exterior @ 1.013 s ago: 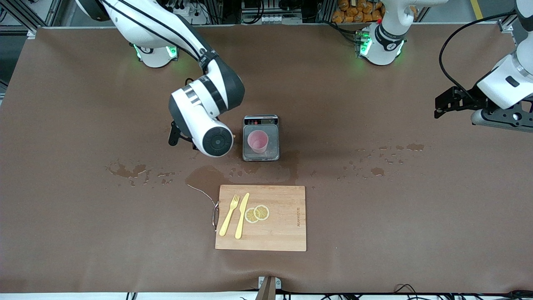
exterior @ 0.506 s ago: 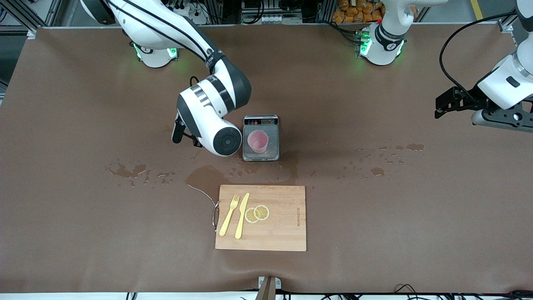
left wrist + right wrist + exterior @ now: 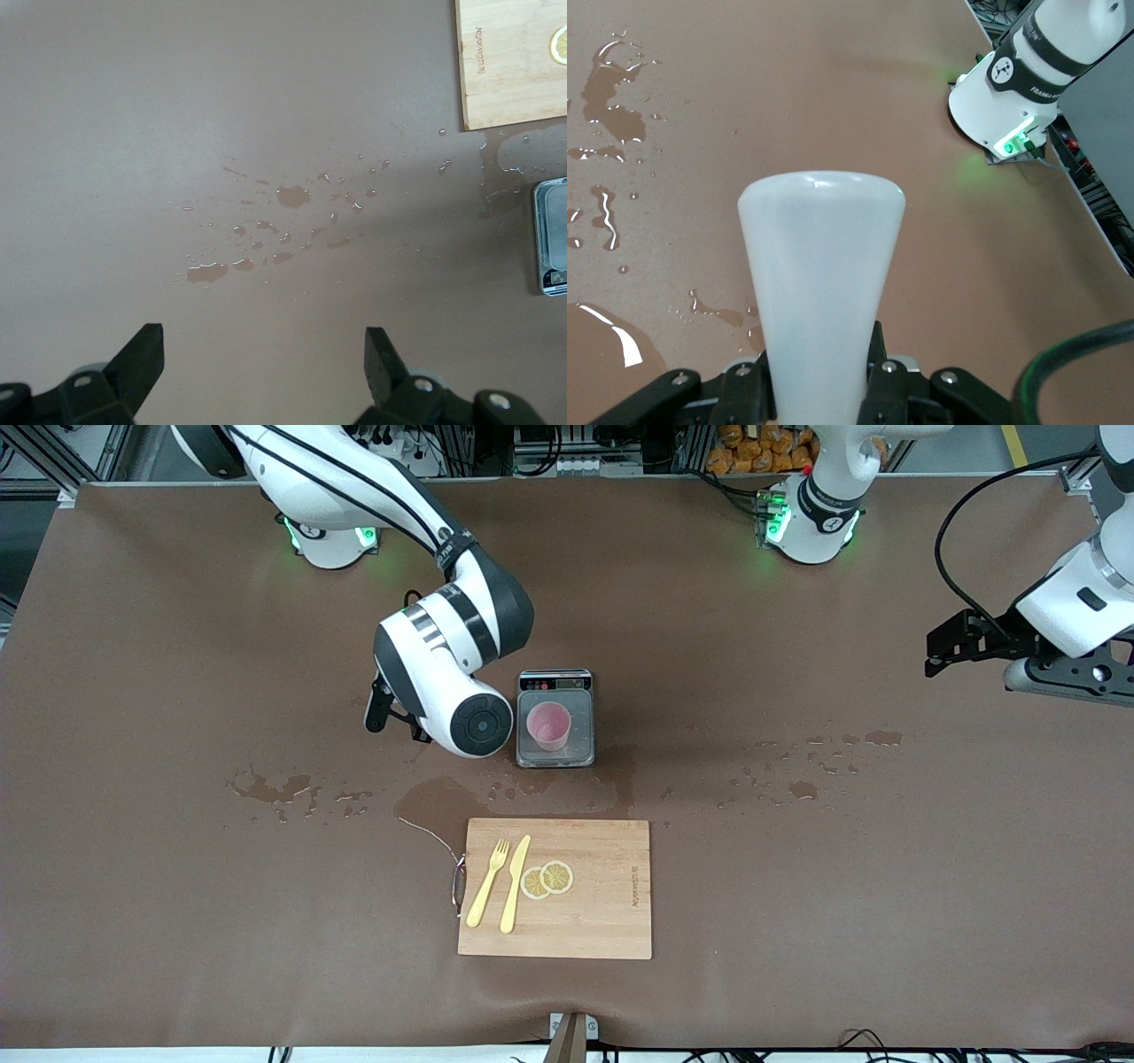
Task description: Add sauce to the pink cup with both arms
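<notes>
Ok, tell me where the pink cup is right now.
In the front view the pink cup stands on the grey scale mid-table, farther from the camera than the wooden cutting board, with the right arm's wrist beside it.

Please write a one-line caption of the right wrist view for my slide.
Right gripper shut on the white sauce bottle, held above the brown table with wet spills.

The white robot base (image 3: 1028, 84) seen in the right wrist view carries white lettering that reads "FRANKA", with further characters too small to read. The wooden cutting board (image 3: 555, 887) bears a short printed brand mark (image 3: 634, 886) near one edge, also seen in the left wrist view, but its letters cannot be made out.
</notes>
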Robot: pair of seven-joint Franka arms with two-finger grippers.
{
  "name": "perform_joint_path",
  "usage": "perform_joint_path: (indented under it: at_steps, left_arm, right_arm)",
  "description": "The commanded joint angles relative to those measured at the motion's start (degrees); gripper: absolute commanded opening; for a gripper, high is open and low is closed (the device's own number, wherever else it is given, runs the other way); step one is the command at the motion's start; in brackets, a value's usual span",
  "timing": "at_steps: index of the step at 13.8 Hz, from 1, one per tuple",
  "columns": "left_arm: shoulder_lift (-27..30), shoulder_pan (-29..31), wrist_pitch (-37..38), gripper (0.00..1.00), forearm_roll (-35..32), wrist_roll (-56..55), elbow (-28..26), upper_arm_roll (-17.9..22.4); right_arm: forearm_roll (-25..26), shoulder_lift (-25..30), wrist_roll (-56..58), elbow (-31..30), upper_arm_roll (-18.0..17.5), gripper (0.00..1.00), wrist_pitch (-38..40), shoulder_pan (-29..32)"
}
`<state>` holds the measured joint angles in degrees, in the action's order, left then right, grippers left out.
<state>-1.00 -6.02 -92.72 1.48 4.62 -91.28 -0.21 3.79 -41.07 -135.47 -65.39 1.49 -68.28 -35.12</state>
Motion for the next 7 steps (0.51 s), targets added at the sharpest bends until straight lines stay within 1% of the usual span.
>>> perform_joint_path:
  at_steps: [1,3,7]
  left_arm:
    - [0.1,1.0,-0.5,1.0,-1.4,0.4,0.0,-0.3]
    - [-0.1,1.0,-0.5,1.0,-1.4,0.5,0.0,-0.3]
    - [-0.1,1.2,-0.5,1.0,-1.3,0.6,0.0,-0.3]
  right_arm:
    - [0.7,-0.9,-0.5,2.2,-0.3,0.02,-0.4,-0.5]
    - [0.6,-0.9,-0.5,2.2,-0.3,0.0,-1.0,-0.5]
    - [0.6,-1.2,-0.5,2.2,-0.5,0.0,-1.1,-0.6]
